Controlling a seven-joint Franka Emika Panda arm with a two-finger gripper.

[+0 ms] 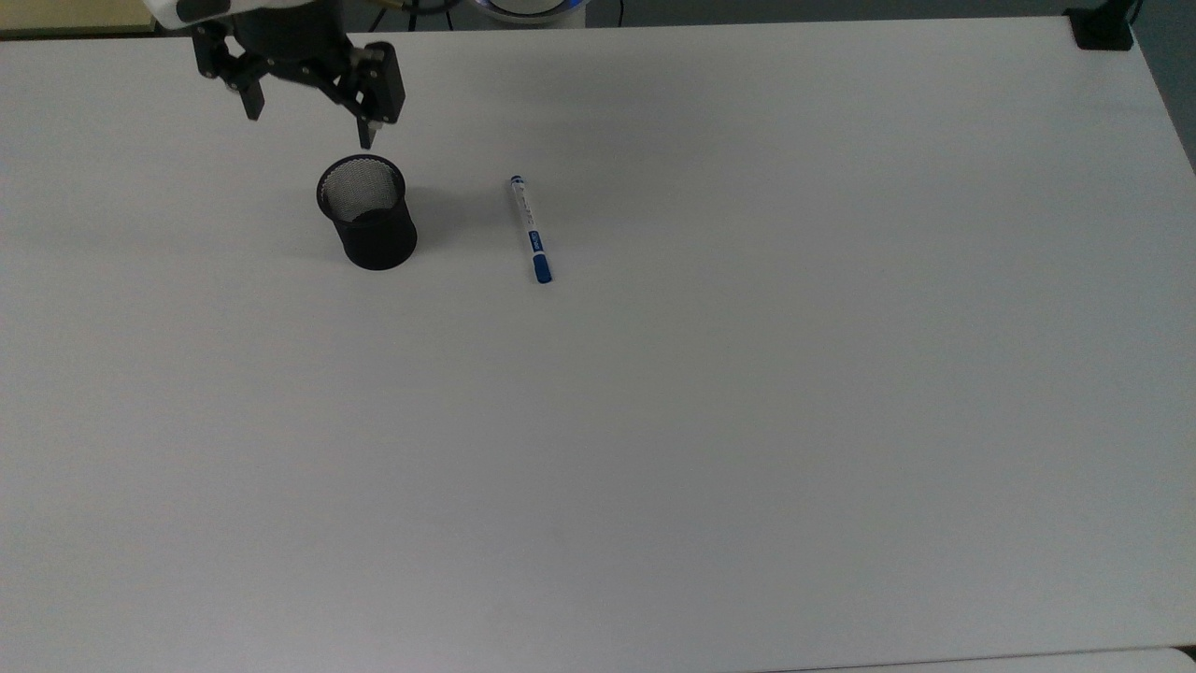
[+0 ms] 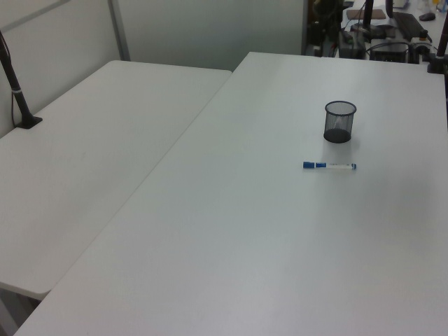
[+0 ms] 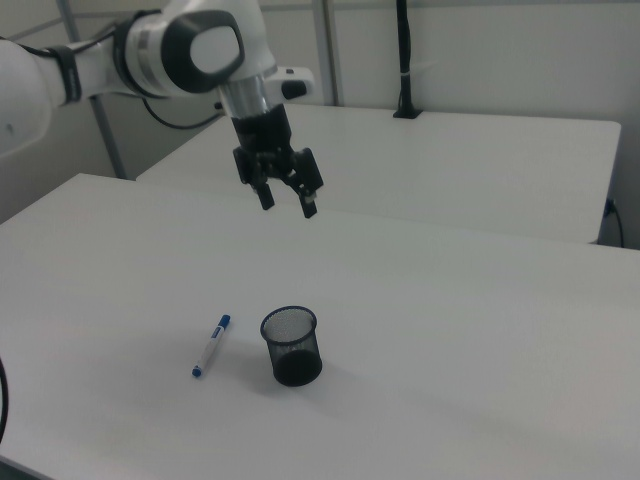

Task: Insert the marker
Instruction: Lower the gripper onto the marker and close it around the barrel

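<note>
The marker (image 1: pixel 530 228) lay flat on the surface (image 1: pixel 747 374), beside the mesh cup (image 1: pixel 366 211), untouched. The gripper (image 1: pixel 308 117) hovered above with jaws released and empty. Grasping and insertion remained outstanding.

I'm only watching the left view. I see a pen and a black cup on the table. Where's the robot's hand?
Observer: The gripper hangs high in the air above the table, holding nothing.
Operator: Is it ready to grab?
Observer: Its two fingers stand spread apart, so it is open.
Operator: Is it over the pen?
Observer: No. In the top view it sits nearer the cup; the marker lies off to the top view's right, untouched.
</note>
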